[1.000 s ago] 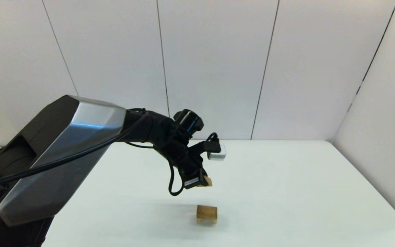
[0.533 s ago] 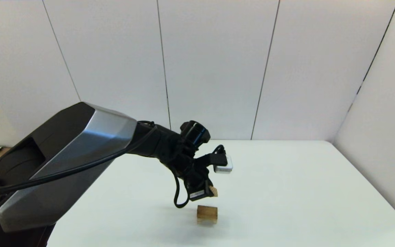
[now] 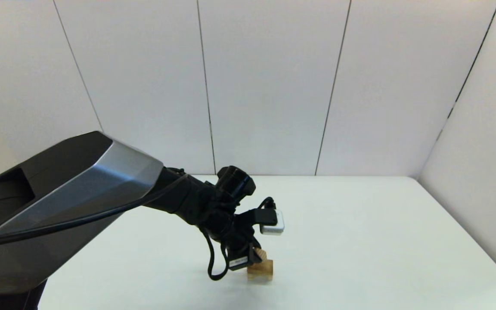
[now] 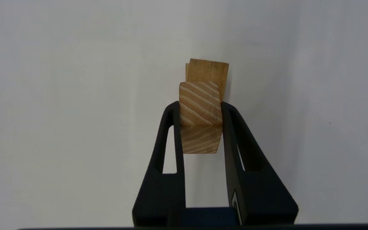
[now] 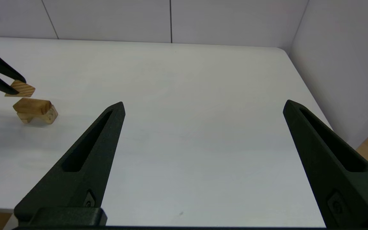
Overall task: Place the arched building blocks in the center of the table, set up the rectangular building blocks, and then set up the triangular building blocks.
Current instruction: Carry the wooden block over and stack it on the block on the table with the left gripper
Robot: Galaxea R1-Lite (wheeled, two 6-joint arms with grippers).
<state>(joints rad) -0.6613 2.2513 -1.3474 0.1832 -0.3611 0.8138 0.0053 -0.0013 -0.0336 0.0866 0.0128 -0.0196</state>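
Left claw [image 4: 200,110] clamping striped triangular block [image 4: 200,105].
Hovering just above stacked blocks [image 3: 260,270]; stack partly hidden. Right claw [image 5: 203,108] spread wide, idle.

Left gripper [image 3: 254,257] holds a small wooden block [image 3: 260,254].
It hangs just over a bigger block [image 3: 260,270] low in the middle.
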